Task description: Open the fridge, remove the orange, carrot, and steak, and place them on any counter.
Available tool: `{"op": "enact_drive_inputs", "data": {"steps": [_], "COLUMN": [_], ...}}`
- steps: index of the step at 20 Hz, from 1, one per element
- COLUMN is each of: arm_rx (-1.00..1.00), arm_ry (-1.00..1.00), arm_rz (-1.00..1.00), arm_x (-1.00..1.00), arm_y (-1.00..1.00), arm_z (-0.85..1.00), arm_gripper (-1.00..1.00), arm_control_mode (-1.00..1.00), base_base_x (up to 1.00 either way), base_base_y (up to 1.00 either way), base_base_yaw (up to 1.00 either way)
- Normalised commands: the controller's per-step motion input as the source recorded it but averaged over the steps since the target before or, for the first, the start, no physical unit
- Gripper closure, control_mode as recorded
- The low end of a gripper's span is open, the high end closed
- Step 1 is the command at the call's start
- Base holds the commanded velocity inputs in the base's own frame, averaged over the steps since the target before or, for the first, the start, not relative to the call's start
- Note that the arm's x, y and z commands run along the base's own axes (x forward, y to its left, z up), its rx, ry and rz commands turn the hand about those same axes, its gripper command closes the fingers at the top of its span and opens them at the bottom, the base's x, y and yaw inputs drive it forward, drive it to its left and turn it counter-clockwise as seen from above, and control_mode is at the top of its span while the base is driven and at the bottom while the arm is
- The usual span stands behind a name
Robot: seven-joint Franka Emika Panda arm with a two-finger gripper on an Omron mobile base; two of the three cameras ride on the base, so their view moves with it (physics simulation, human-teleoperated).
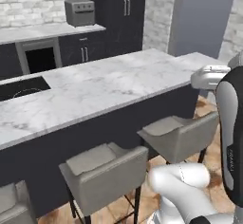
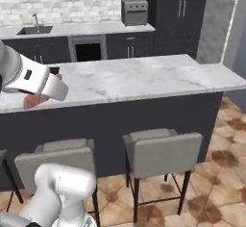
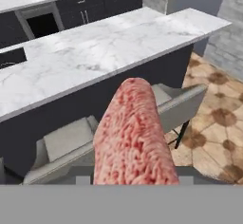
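We carry the steak (image 3: 130,133) toward the marble counter (image 3: 109,52)

Our pincer (image 2: 36,96) is clamped on the steak, held up above the stools (image 2: 163,149) so it clears the counter edge before set-down; the fingertips are hidden behind the meat, and in the right base view it shows as just a pink sliver

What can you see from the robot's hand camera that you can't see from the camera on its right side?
The hand view gives a close look at the steak, a pink-red marbled slab sticking up right in front of the lens; the gripper is shut on it. The right base view adds a sink with a tap on the back counter and a grey box-shaped appliance on that counter. Both views share the white marble counter, the grey stools beside it, the dark cupboards and the tiled floor.
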Motion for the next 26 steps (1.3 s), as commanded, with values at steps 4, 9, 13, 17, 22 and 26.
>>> {"op": "enact_drive_inputs", "data": {"steps": [4, 9, 13, 17, 22, 26], "arm_rx": [0.0, 0.0, 0.0, 0.0, 0.0, 0.0], "arm_ry": [0.0, 0.0, 0.0, 0.0, 0.0, 0.0], "arm_rz": [0.0, 0.0, 0.0, 0.0, 0.0, 0.0], "arm_x": [0.0, 0.0, 0.0, 0.0, 0.0, 0.0], "arm_y": [0.0, 0.0, 0.0, 0.0, 0.0, 0.0], "arm_z": [0.0, 0.0, 0.0, 0.0, 0.0, 0.0], "arm_gripper": [1.0, 1.0, 1.0, 1.0, 1.0, 1.0], "arm_control_mode": [1.0, 1.0, 1.0, 1.0, 1.0, 1.0], "base_base_x": [-0.78, 0.21, 1.0, 0.96, 0.15, 0.0], "base_base_y": [0.77, 0.7, 0.01, -0.02, -0.1, -0.02], "base_base_yaw": [0.88, 0.56, 0.12, 0.04, 0.01, 0.0]}}
